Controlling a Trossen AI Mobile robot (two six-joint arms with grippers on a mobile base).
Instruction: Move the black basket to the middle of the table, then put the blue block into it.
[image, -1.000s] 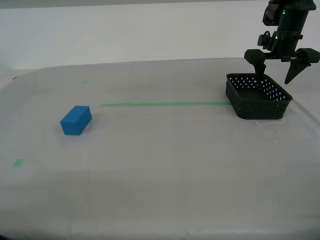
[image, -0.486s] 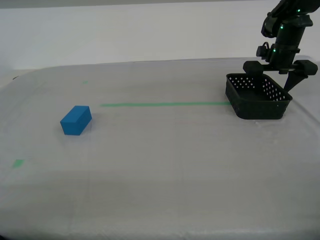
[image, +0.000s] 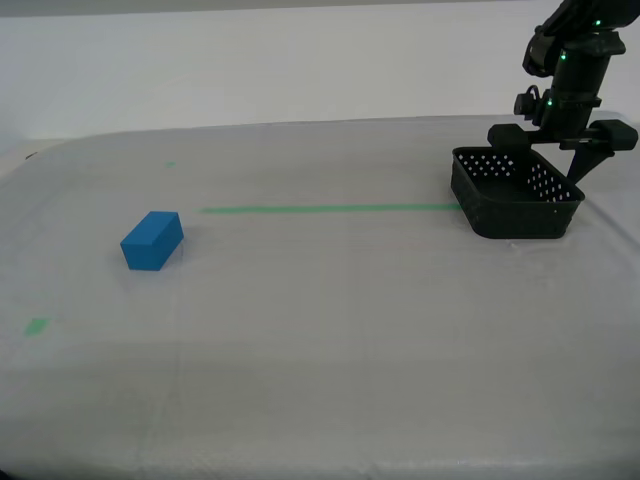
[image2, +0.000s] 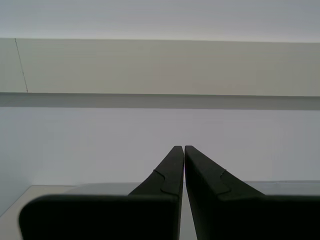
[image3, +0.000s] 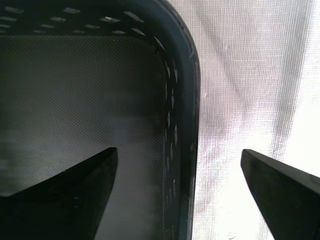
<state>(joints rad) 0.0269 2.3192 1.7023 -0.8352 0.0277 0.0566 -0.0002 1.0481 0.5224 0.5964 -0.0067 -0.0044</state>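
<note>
The black basket (image: 510, 205) stands on the table (image: 330, 330) at the exterior view's far right. My first gripper (image: 548, 160) is open and lowered over the basket's far right wall, one finger inside and one outside. The first wrist view shows that wall (image3: 192, 75) between the spread fingers of my first gripper (image3: 179, 151), not clamped. The blue block (image: 152, 241) lies on the cloth at the exterior view's left, far from the basket. My second gripper (image2: 184, 147) is shut and empty, facing a pale wall; it is out of the exterior view.
A long green tape strip (image: 330, 209) runs from the table's middle to the basket. Small green marks lie at the near left (image: 37, 326) and far left (image: 169, 164). A crease in the cloth is close beside the basket.
My first gripper has come down from above the basket so that its fingers straddle the basket's wall. The basket and the blue block have not moved.
</note>
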